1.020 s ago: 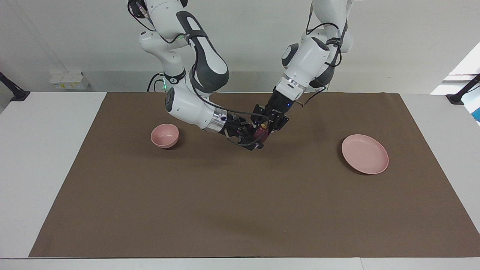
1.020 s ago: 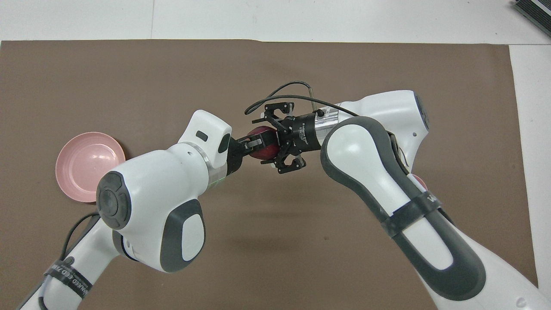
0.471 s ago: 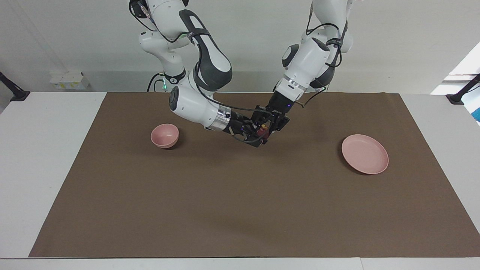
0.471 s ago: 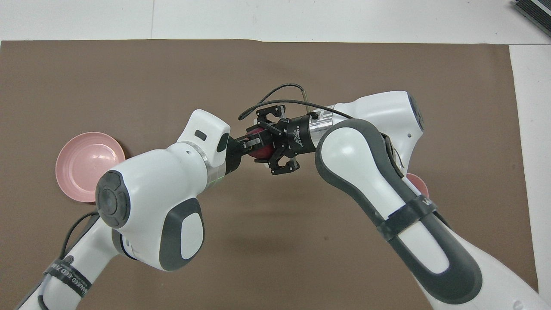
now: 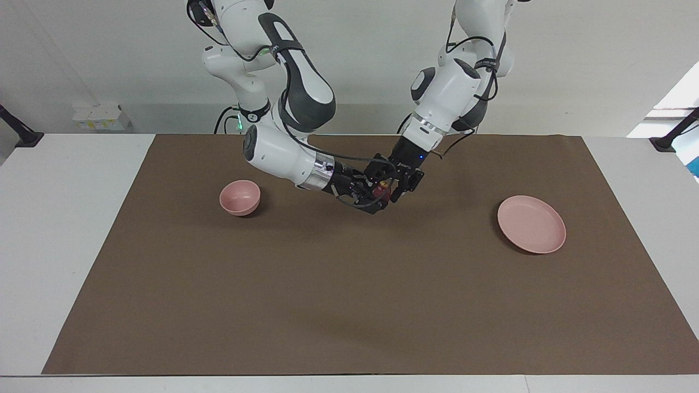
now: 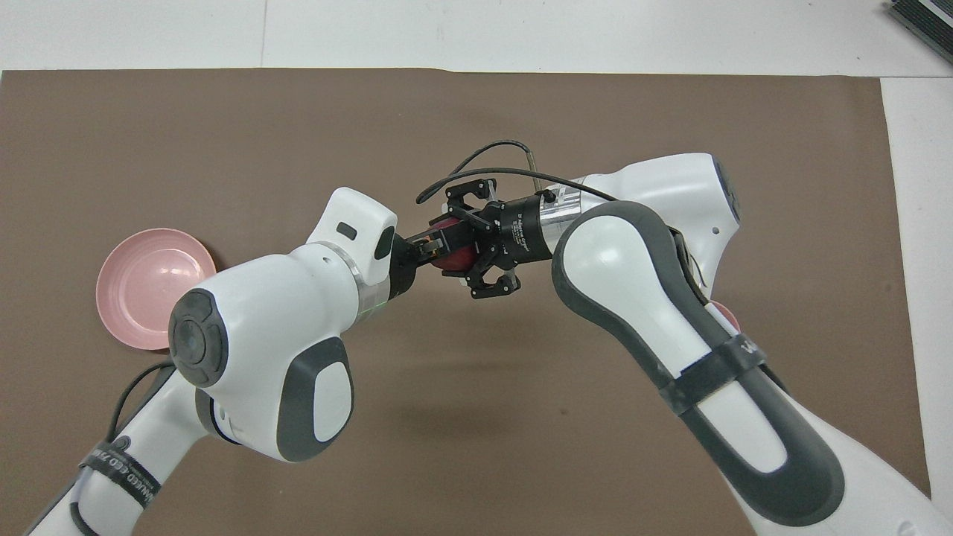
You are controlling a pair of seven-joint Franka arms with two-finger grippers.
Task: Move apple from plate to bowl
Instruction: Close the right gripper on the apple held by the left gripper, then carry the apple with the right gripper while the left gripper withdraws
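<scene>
A broad white rectangular table fills the scene, and a large brown paper-like mat covers most of its top, leaving bare white margins at both ends. Just past the table's edge rises a plain pale grey wall, with a bright patch at the right. At the foot of that wall sits a small white box-shaped fitting, and black clamp arms grip the table's corners.

Both grippers meet at the apple above the brown mat's centre; bowl at nine o'clock, plate at three.
</scene>
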